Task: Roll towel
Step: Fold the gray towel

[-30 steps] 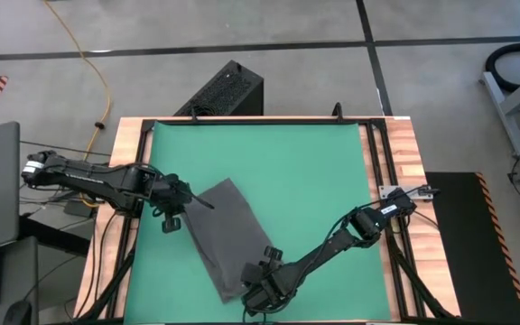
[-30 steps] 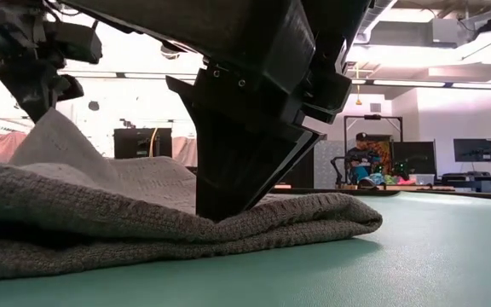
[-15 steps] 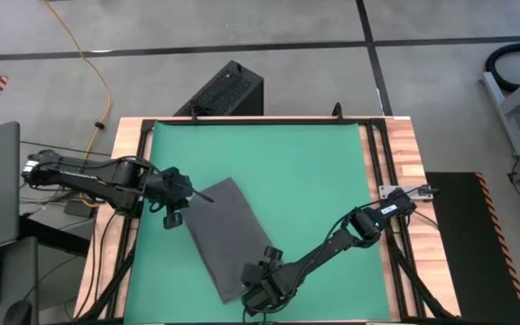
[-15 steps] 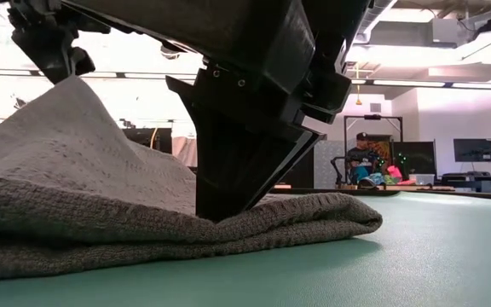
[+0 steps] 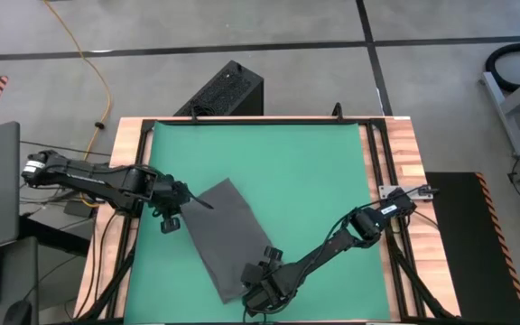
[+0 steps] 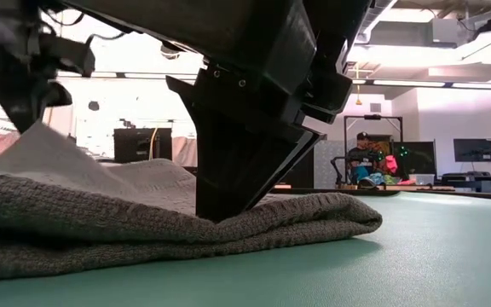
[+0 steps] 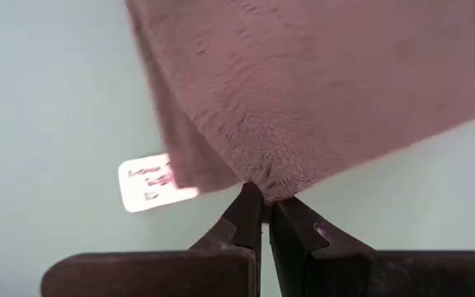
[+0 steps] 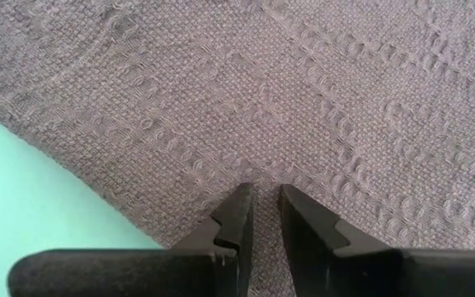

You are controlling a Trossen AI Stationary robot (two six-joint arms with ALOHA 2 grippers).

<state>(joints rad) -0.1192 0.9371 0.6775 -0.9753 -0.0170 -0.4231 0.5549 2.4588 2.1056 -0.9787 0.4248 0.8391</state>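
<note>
Left hand (image 5: pixel 181 200) clamped on the towel (image 5: pixel 228 236) corner by the white tag (image 7: pixel 148 183), lifted slightly off the green mat (image 5: pixel 305 171); right hand (image 5: pixel 258 287) pressing on the near end of the towel, fingers nearly together. Towel lies diagonally on the mat at the counter's near-left part. To roll well — keep the corner taut, fold evenly toward the pinned end. No containers visible.

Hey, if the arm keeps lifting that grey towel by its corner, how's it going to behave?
Probably floppy: the towel tents up to the left gripper pinching its corner and sags away below. It likely stays light, since one pinched corner carries the raised part. It may bunch more than slide, as its knitted folds already lie heaped under the right gripper on the green mat.
</note>
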